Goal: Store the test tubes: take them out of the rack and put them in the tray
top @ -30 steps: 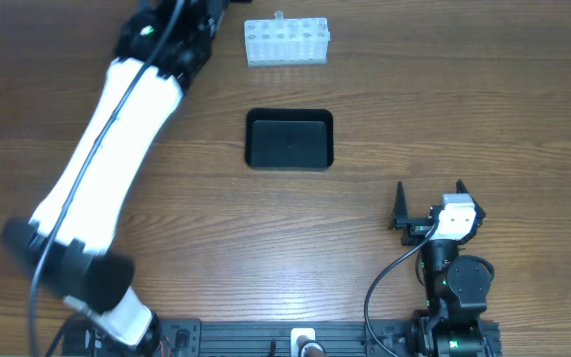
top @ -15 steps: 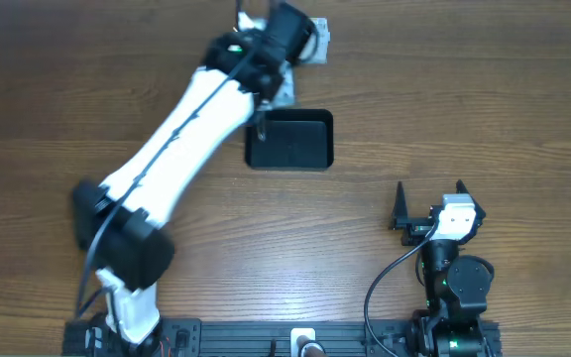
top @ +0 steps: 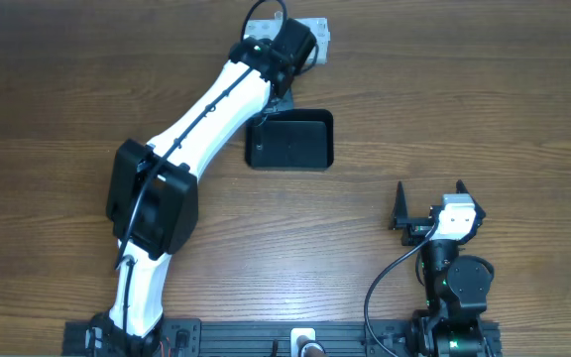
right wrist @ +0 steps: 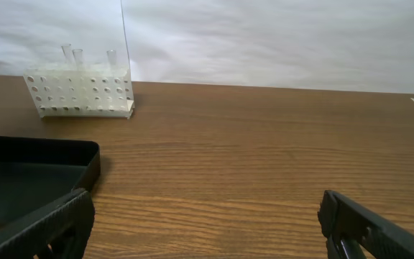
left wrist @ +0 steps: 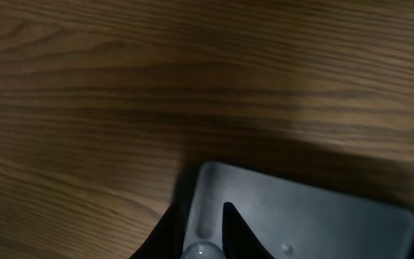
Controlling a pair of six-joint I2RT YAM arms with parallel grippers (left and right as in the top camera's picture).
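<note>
A clear test tube (left wrist: 200, 252) shows its rounded end between the fingers of my left gripper (left wrist: 201, 244), which is shut on it. That gripper (top: 266, 121) hangs over the back-left corner of the black tray (left wrist: 307, 223), seen from above at the table's middle back (top: 329, 139). The clear rack (top: 318, 33) stands behind the tray, largely hidden by the left arm. From the right wrist the rack (right wrist: 81, 92) holds upright tubes (right wrist: 111, 57), with the tray (right wrist: 42, 155) in front. My right gripper (top: 429, 203) rests open near its base, nothing between its fingers (right wrist: 49, 223).
The left arm's white links (top: 206, 109) stretch diagonally from the bottom left across the table to the rack. Bare wooden tabletop (top: 464, 99) lies right of the tray and around the right arm.
The left arm has swung right from beside the rack, passed over it, and come down to the tray's left corner with a tube in its fingers. The right arm has not moved.
</note>
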